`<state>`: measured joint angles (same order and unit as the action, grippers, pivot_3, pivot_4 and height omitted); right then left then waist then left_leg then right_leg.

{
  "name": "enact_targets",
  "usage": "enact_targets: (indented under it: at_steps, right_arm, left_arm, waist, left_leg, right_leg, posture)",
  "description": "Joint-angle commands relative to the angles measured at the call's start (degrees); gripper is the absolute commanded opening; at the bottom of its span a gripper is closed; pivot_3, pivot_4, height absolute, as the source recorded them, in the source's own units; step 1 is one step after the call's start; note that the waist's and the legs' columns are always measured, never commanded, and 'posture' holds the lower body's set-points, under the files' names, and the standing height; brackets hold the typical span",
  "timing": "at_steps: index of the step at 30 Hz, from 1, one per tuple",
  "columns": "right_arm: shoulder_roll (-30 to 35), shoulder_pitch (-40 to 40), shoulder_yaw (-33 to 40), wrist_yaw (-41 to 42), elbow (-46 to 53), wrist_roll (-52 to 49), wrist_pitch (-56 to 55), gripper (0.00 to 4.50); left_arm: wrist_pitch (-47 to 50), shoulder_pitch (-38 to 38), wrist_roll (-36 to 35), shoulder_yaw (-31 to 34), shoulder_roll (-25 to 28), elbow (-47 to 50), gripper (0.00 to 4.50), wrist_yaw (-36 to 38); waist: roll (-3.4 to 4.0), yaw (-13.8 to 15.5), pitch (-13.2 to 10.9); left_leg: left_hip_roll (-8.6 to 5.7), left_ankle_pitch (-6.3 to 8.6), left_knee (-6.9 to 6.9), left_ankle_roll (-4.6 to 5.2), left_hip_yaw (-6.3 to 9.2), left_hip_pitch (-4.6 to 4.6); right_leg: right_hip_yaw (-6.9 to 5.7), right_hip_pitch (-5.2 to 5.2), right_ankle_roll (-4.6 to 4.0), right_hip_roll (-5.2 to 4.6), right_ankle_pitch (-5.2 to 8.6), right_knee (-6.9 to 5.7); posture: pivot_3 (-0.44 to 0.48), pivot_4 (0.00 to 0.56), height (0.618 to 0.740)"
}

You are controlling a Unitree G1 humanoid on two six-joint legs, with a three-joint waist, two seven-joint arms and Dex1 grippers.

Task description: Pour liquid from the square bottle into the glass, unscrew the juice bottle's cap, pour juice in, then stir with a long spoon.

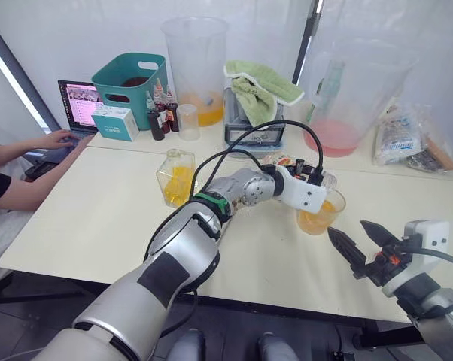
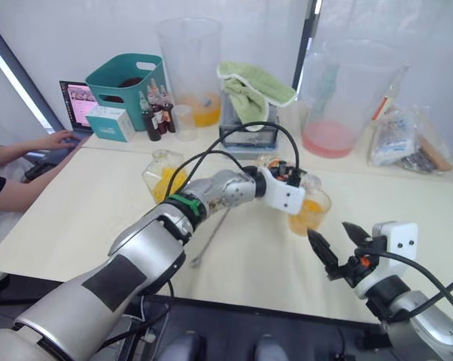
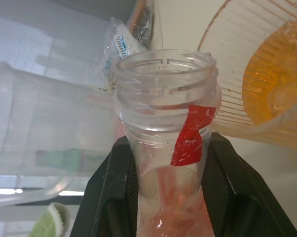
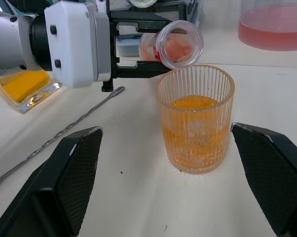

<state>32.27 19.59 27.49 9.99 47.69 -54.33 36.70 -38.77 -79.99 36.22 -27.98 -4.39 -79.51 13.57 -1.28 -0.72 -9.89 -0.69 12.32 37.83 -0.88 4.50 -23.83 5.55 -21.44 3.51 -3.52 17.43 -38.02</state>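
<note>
The ribbed clear glass tumbler (image 4: 195, 118), about half full of orange liquid, stands on the pale tabletop (image 1: 98, 218) and serves as the landmark. Just above its rim, the left pincer (image 3: 168, 163) is clamped on the neck of the slim clear plastic juice bottle (image 4: 175, 45), which lies tipped nearly flat with its open, capless mouth over the tumbler's far edge. Pale pink liquid sits inside the neck; most of the bottle's body is hidden behind the pincer and wrist. On the near side of the tumbler, the right pincer (image 1: 362, 241) hangs with its two black fingers spread wide and nothing between them. To the robot's left of the tumbler lies the thin silver long spoon (image 4: 64, 131), partly covered by the left arm in the head views. Farther left of it rests the square clear bottle (image 1: 175, 178) with yellow liquid. A person's hand (image 1: 57, 138) rests at a laptop (image 1: 80, 103), well apart from the tumbler.
</note>
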Motion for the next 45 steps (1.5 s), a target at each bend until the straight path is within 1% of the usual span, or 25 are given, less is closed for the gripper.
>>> enact_targets:
  at_steps: [1, 5, 8, 11, 14, 16, 19, 22, 24, 26, 27, 28, 30, 32, 35, 38, 41, 45]
  right_arm:
    - [0.5, -0.6, 0.5, 0.3, 0.6, 0.5, -1.0, 4.42]
    - [0.8, -2.0, 0.2, 0.6, -0.3, 0.6, -0.9, 4.42]
    - [1.8, -3.8, -0.1, 1.8, -1.7, 0.5, -0.8, 4.42]
    - [2.7, -5.2, 0.1, 3.3, -3.3, 0.2, -0.8, 4.42]
    - [3.6, -6.4, -0.2, 5.0, -4.7, 0.2, -0.8, 4.42]
    - [4.8, -9.0, -0.7, 7.4, -6.9, -0.4, -0.8, 4.42]
    - [6.3, -11.5, -0.8, 10.8, -9.9, -0.8, -0.8, 4.42]
    - [8.9, -12.7, -0.9, 15.1, -12.7, 0.2, -0.7, 4.42]
    - [10.2, -13.4, -0.5, 17.8, -14.0, -0.2, -0.7, 4.42]
    - [12.7, -16.2, -1.0, 22.9, -16.6, -1.9, 0.0, 4.42]
    - [13.5, -17.0, -1.1, 24.6, -17.3, -2.5, 0.3, 4.42]
    - [14.5, -18.6, -1.9, 26.7, -18.3, -2.7, 0.4, 4.42]
    - [15.7, -20.6, -2.7, 29.3, -19.5, -3.0, 1.0, 4.42]
    - [16.7, -21.8, -3.0, 32.1, -20.0, -4.1, 1.9, 4.42]
    - [18.8, -23.7, -3.6, 37.0, -20.5, -6.2, 3.4, 4.42]
    - [19.9, -26.4, -5.9, 40.1, -20.6, -6.1, 4.1, 4.42]
    - [19.6, -29.7, -9.0, 40.9, -20.2, -5.3, 4.5, 4.42]
    - [17.9, -35.2, -15.3, 39.8, -18.8, -2.6, 4.4, 4.42]
  left_arm:
    - [0.2, -1.9, -4.4, 4.0, -0.1, 2.2, 1.32, 2.9]
    - [0.9, -2.7, -8.8, 8.4, 0.8, 2.5, 1.32, 7.7]
    - [3.0, -3.9, -16.6, 15.4, 2.6, 3.2, 1.32, 16.4]
    - [4.9, -4.4, -23.0, 20.8, 5.2, 4.6, 1.32, 25.7]
    - [7.8, -4.8, -28.3, 24.9, 7.3, 6.3, 1.32, 33.4]
    - [14.8, -5.3, -35.0, 29.7, 10.7, 8.8, 1.32, 41.9]
    - [29.7, -4.9, -44.8, 35.5, 14.1, 15.2, 1.32, 52.6]
    - [44.8, -0.3, -52.0, 36.9, 17.8, 28.7, 1.32, 59.3]
    - [52.1, 4.4, -54.9, 36.3, 20.3, 39.2, 1.32, 60.7]
    - [65.1, 14.6, -61.6, 36.0, 26.8, 57.3, 1.32, 63.4]
    - [69.3, 18.2, -64.0, 36.0, 29.0, 63.6, 1.32, 63.8]
    - [73.6, 22.5, -66.5, 36.7, 31.9, 69.5, 1.32, 63.6]
    - [78.8, 27.8, -69.6, 38.5, 35.6, 76.3, 1.32, 61.3]
    - [82.6, 31.9, -72.2, 41.0, 38.9, 80.7, 1.32, 58.9]
    - [85.8, 38.2, -75.0, 45.9, 44.1, 85.4, 1.32, 56.3]
    - [85.6, 43.2, -75.1, 49.5, 48.9, 86.3, 1.32, 54.7]
    - [84.1, 46.8, -74.9, 51.7, 52.7, 84.4, 1.32, 54.3]
    - [80.8, 49.8, -73.4, 54.0, 57.4, 77.7, 1.32, 55.1]
  waist:
    - [0.00, 0.0, 0.0]
    - [0.00, -0.1, 0.0]
    - [0.01, -0.3, 0.0]
    - [0.02, -0.6, 0.0]
    - [0.03, -0.5, 0.0]
    - [0.03, -0.5, 0.0]
    - [0.05, -1.3, 0.0]
    - [0.06, -1.5, 0.0]
    - [0.09, -1.8, 0.0]
    - [0.16, -2.4, 0.1]
    - [0.22, -3.2, 0.1]
    - [0.21, -3.3, 0.1]
    - [0.17, -3.4, 0.1]
    - [0.12, -2.7, 0.0]
    - [0.12, -2.1, 0.0]
    - [0.12, -1.7, 0.0]
    - [0.05, -1.4, 0.0]
    - [0.02, -1.5, 0.0]
  left_leg:
    - [0.00, 0.00, 0.00, 0.00, 0.00, 0.00]
    - [0.00, 0.00, 0.00, 0.00, 0.01, 0.01]
    - [0.00, 0.00, 0.00, 0.00, 0.01, 0.02]
    - [0.02, -0.01, 0.00, 0.00, 0.00, 0.04]
    - [0.03, -0.01, 0.00, 0.00, 0.01, 0.05]
    - [0.01, -0.01, 0.01, 0.00, 0.01, 0.05]
    - [0.03, -0.02, 0.03, 0.00, 0.02, 0.04]
    - [0.04, -0.02, 0.03, 0.00, 0.08, -0.02]
    - [0.06, -0.02, 0.02, 0.00, 0.09, -0.03]
    - [0.12, -0.02, 0.02, 0.00, 0.10, 0.03]
    - [0.18, -0.02, 0.01, 0.00, 0.04, 0.07]
    - [0.23, -0.02, -0.01, 0.00, 0.05, 0.10]
    - [0.49, -0.03, 0.02, -0.02, 0.06, 0.08]
    - [0.53, -0.08, 0.03, -0.10, 0.07, 0.08]
    - [0.54, -0.15, 0.05, -0.18, 0.08, 0.08]
    - [0.53, -0.15, 0.05, -0.18, 0.00, 0.12]
    - [0.55, -0.15, 0.05, -0.18, 0.00, 0.12]
    - [0.55, -0.15, 0.05, -0.19, -0.04, 0.11]
  right_leg:
    - [0.00, 0.00, 0.00, 0.00, 0.00, 0.00]
    - [0.00, 0.00, 0.00, 0.00, 0.00, -0.02]
    - [0.00, -0.01, 0.00, 0.00, 0.00, -0.05]
    - [-0.02, -0.05, -0.01, 0.01, 0.00, -0.11]
    - [-0.02, -0.05, -0.02, 0.01, -0.01, -0.12]
    - [-0.02, -0.04, -0.02, 0.00, -0.01, -0.12]
    - [-0.03, -0.10, -0.02, 0.01, -0.01, -0.22]
    - [-0.08, -0.24, -0.02, 0.02, -0.01, -0.42]
    - [-0.07, -0.27, -0.01, 0.02, 0.00, -0.47]
    - [-0.06, -0.27, -0.02, 0.04, 0.00, -0.53]
    - [0.02, -0.32, -0.02, 0.06, 0.00, -0.62]
    - [0.04, -0.38, -0.03, 0.09, 0.00, -0.73]
    - [0.02, -0.57, -0.04, 0.22, -0.01, -0.92]
    - [-0.07, -0.62, -0.06, 0.28, -0.01, -1.03]
    - [-0.10, -0.60, -0.09, 0.27, -0.02, -1.02]
    - [-0.09, -0.59, -0.09, 0.19, -0.03, -0.97]
    - [-0.15, -0.60, -0.13, 0.19, -0.05, -0.97]
    - [-0.16, -0.68, -0.17, 0.15, -0.07, -0.95]
  posture:
    - [0.000, 0.150, 0.740]
    - [0.000, 0.150, 0.740]
    - [0.000, 0.150, 0.740]
    - [0.000, 0.150, 0.740]
    - [0.000, 0.150, 0.740]
    - [0.000, 0.150, 0.740]
    - [0.000, 0.150, 0.740]
    - [0.000, 0.150, 0.740]
    - [0.000, 0.150, 0.740]
    - [0.000, 0.150, 0.740]
    - [0.000, 0.150, 0.740]
    - [0.000, 0.150, 0.740]
    - [0.000, 0.150, 0.740]
    - [0.000, 0.150, 0.740]
    - [0.000, 0.150, 0.740]
    - [0.000, 0.150, 0.740]
    - [0.000, 0.150, 0.740]
    - [0.000, 0.150, 0.740]
